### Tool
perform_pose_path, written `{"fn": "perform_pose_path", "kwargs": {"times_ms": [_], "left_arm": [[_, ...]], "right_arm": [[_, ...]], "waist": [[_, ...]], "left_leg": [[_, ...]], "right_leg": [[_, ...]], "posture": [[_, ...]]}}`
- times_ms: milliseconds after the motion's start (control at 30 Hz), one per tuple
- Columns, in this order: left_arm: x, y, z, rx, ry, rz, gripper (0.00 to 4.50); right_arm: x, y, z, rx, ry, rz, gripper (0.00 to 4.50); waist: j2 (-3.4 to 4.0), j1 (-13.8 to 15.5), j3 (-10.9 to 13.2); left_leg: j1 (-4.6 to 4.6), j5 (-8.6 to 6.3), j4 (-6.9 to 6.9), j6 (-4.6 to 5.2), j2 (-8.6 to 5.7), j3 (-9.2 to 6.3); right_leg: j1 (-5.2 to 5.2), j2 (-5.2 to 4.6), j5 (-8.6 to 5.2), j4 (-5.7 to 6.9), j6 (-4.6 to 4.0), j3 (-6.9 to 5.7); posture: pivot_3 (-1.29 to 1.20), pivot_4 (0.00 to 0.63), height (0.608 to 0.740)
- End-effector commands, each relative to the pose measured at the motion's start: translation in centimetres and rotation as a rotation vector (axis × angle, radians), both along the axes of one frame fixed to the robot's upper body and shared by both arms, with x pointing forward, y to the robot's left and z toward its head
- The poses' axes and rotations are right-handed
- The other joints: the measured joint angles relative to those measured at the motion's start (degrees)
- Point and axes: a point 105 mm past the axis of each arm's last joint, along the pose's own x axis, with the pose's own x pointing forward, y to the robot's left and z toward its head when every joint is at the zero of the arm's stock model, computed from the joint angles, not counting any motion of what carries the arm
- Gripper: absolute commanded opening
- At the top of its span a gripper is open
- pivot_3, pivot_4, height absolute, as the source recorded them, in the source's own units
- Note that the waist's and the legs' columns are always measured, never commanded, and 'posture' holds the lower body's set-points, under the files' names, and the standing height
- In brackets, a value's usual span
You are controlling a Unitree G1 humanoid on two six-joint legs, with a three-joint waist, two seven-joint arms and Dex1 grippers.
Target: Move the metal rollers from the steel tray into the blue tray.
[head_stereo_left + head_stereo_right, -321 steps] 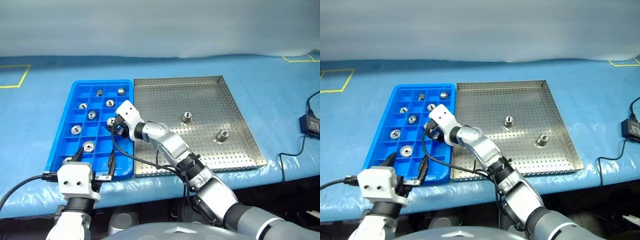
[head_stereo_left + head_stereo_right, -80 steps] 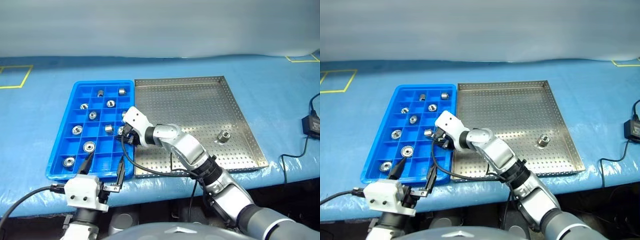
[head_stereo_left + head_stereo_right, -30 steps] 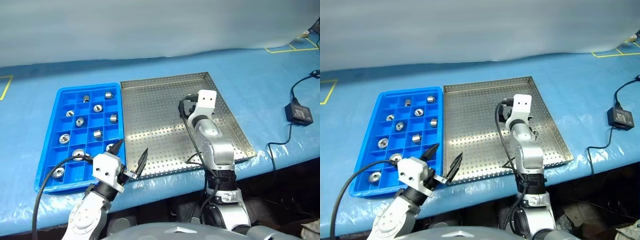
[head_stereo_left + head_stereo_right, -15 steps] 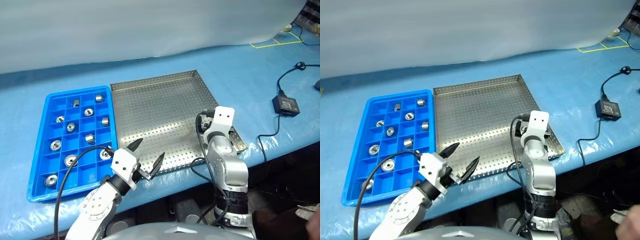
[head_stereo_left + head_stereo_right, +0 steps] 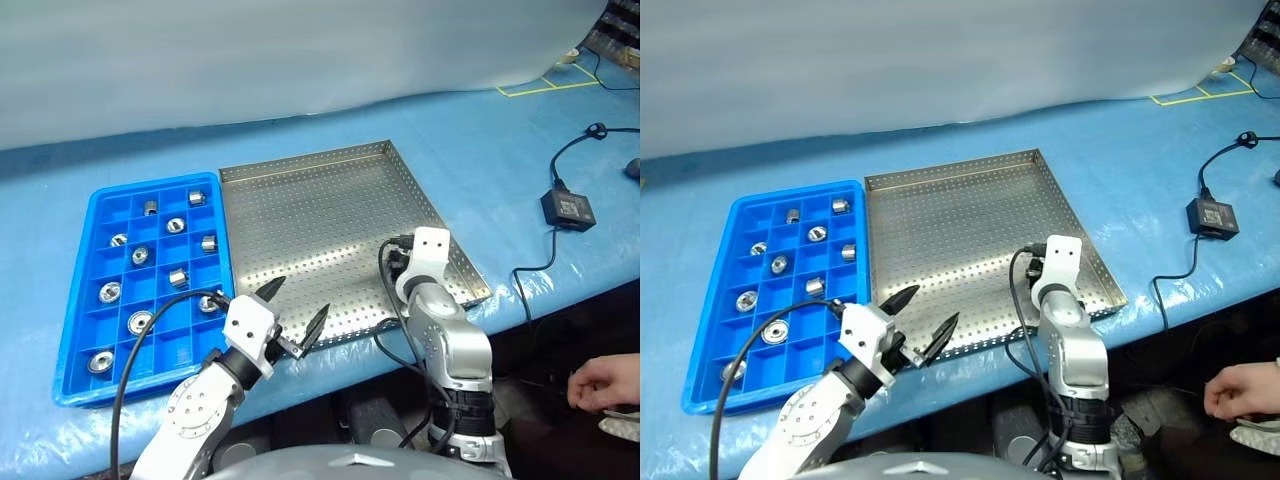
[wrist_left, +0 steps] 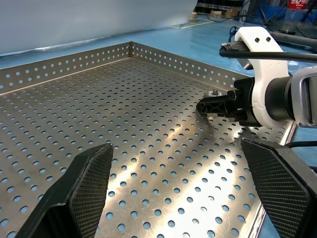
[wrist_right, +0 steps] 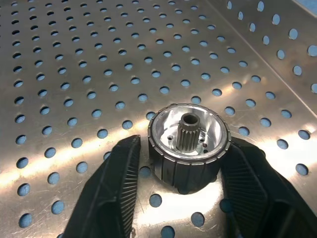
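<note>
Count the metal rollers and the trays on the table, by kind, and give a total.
Rollers: 12 (11 in the blue tray, and 1 roller in the steel tray)
Trays: 2
Total: 14

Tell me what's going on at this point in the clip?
The robot is moving metal rollers from the steel tray to the blue tray. Its right claw has its fingers on either side of the last roller, which stands upright on the perforated floor near the tray's right rim. The left claw hangs open over the steel tray's near edge, holding nothing. Eleven rollers sit in the blue compartments.
</note>
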Motion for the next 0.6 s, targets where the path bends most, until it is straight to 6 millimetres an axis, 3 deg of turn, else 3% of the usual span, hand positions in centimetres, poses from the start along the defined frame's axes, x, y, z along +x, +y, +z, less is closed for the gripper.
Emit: {"fn": "perform_pose_path", "kwargs": {"times_ms": [33, 100, 200, 300, 467, 600], "left_arm": [[0.0, 0.3, 1.0, -0.015, -0.04, 0.039, 4.5], [0.1, 0.8, 1.2, -0.023, -0.05, 0.079, 4.5], [0.3, 1.7, 1.6, -0.031, -0.073, 0.157, 4.5], [0.2, 2.5, 1.7, -0.012, -0.088, 0.21, 4.5], [-1.3, 5.3, 1.7, 0.063, -0.119, 0.378, 4.5], [-3.0, 6.9, 1.6, 0.104, -0.123, 0.495, 4.5]], "right_arm": [[1.1, 1.5, 2.0, -0.024, -0.083, 0.087, 1.69], [1.8, 3.2, 3.4, -0.03, -0.134, 0.168, 1.69], [2.6, 7.1, 6.0, -0.005, -0.223, 0.36, 1.69], [2.7, 9.8, 7.2, -0.003, -0.261, 0.51, 1.69], [1.2, 16.7, 9.2, 0.041, -0.326, 0.901, 1.69], [-0.3, 20.2, 10.0, 0.098, -0.354, 1.109, 1.69]], "waist": [[0.0, 0.0, 0.0], [0.0, 0.1, 0.0], [-0.03, 0.1, 0.0], [-0.07, 0.8, 0.0], [-0.15, 2.3, 0.1], [-0.22, 4.4, 0.1]], "left_leg": [[0.01, 0.0, 0.0, 0.0, 0.0, 0.02], [0.03, 0.0, -0.01, 0.0, 0.0, 0.1], [0.09, -0.01, -0.03, 0.01, 0.01, 0.25], [0.18, -0.03, -0.05, 0.05, 0.02, 0.33], [0.19, -0.11, -0.08, 0.19, 0.04, 0.46], [0.18, -0.21, -0.08, 0.37, 0.04, 0.5]], "right_leg": [[0.0, 0.01, 0.0, 0.0, 0.01, 0.04], [-0.02, 0.03, 0.03, 0.01, 0.04, 0.14], [-0.05, 0.08, 0.08, 0.01, 0.13, 0.33], [-0.03, 0.18, 0.11, 0.01, 0.17, 0.55], [-0.06, 0.19, 0.13, -0.05, 0.19, 0.68], [-0.08, 0.17, 0.11, -0.1, 0.17, 0.69]], "posture": [[-0.04, 0.15, 0.74], [-0.03, 0.15, 0.74], [0.0, 0.15, 0.74], [0.05, 0.15, 0.74], [0.15, 0.15, 0.74], [0.23, 0.15, 0.74]]}}
